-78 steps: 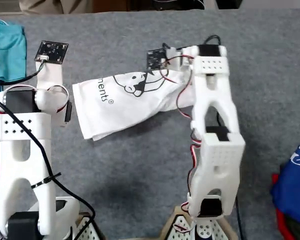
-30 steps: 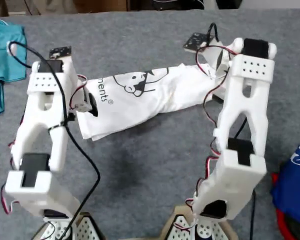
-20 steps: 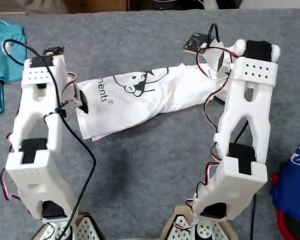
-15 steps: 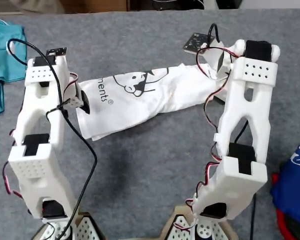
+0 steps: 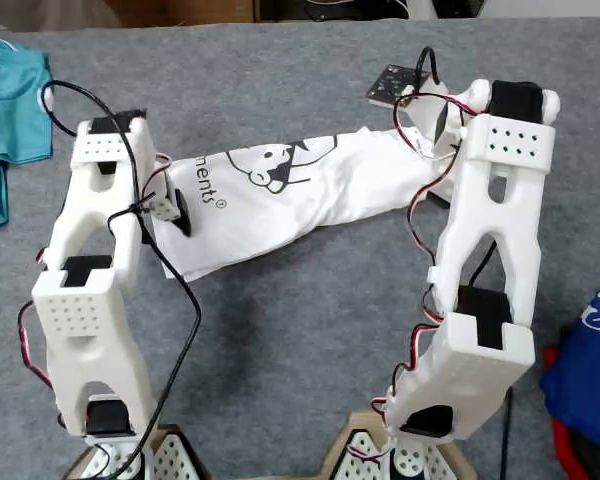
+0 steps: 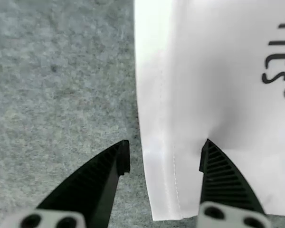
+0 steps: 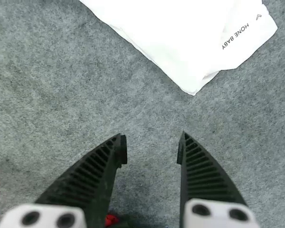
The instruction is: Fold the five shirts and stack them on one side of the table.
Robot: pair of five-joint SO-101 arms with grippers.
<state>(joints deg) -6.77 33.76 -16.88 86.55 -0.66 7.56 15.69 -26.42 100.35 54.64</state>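
A teal shirt [image 5: 10,90] lies at the upper left. The left end effector [image 6: 164,153], partly open, straddles the left hem of the white shirt [image 5: 280,195] at centre. The right end effector [image 7: 149,145] gapes empty over the bench [image 5: 310,330] by that shirt's right end. A blue shirt [image 5: 590,370] sits at the right edge.

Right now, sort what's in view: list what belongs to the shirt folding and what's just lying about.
Job:
white shirt, mid-table
teal shirt, far left in the high view
blue shirt, far right, with red cloth under it
left gripper, open astride the white shirt's hem
right gripper, open, short of that shirt's corner

Lying about:
grey mat
brown thing beyond the far edge
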